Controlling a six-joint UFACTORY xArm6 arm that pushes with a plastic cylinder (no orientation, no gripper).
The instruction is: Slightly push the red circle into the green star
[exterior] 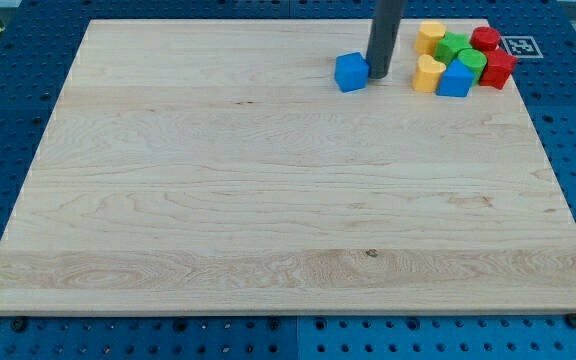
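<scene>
My tip (379,76) rests on the board at the view's top, touching the right side of a blue cube (350,72). A tight cluster of blocks lies to the tip's right. In it are two red blocks, one at the top (485,40) and one at the right (498,70). There are also two green blocks, one at the upper left (453,46) and one in the middle (473,63). I cannot tell which red block is the circle or which green one is the star. The tip is well left of them.
The cluster also holds two yellow blocks, one at the top left (430,38) and one at the lower left (428,74), and a blue block (455,80) at the bottom. The wooden board (268,200) lies on a blue pegboard table, and its top edge is close behind the cluster.
</scene>
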